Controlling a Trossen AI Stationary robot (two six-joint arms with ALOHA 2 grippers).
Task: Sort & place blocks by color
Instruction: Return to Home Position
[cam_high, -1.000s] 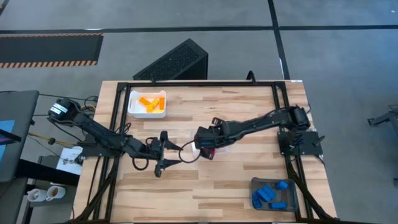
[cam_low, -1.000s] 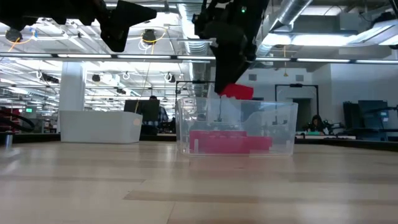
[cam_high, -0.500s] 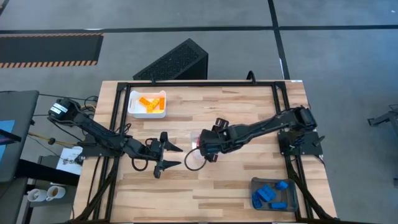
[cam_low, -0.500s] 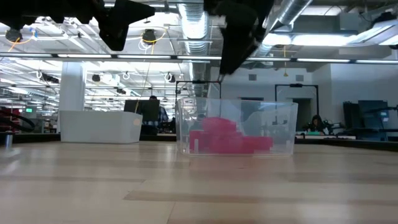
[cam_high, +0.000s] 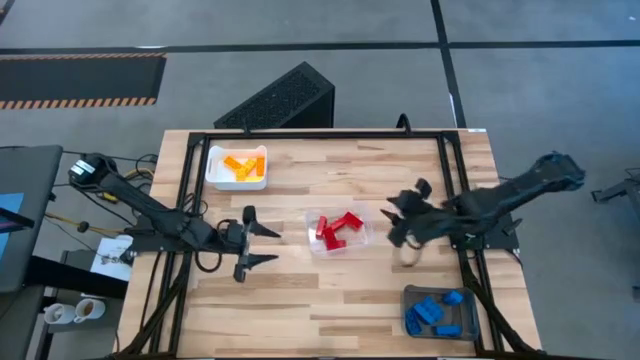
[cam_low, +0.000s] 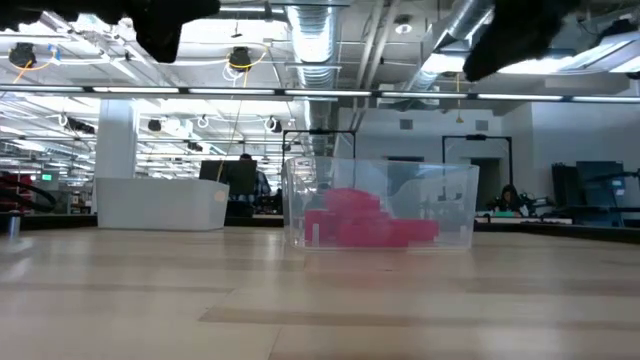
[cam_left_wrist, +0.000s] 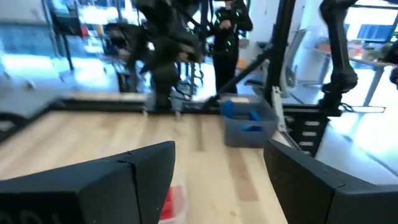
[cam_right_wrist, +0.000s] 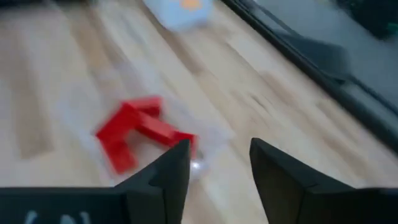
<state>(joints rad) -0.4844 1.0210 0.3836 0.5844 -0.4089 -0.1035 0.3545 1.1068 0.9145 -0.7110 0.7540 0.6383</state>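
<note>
Several red blocks lie in a clear container at the table's middle; the low view shows them through its wall. Orange blocks lie in a white tray at the far left, blue blocks in a grey bin at the near right. My right gripper hangs open and empty to the right of the clear container; its wrist view looks back at the red blocks. My left gripper is open and empty, to the left of the clear container.
A black frame runs round the table. The white tray stands at the far left and the grey bin at the near right corner. Bare wood lies along the near edge. A dark perforated box stands on the floor beyond the far edge.
My right gripper held a red block over the clear container, let it fall in among the other red blocks, then swung away toward the table's right edge. My left gripper drew back a little toward the left edge.
</note>
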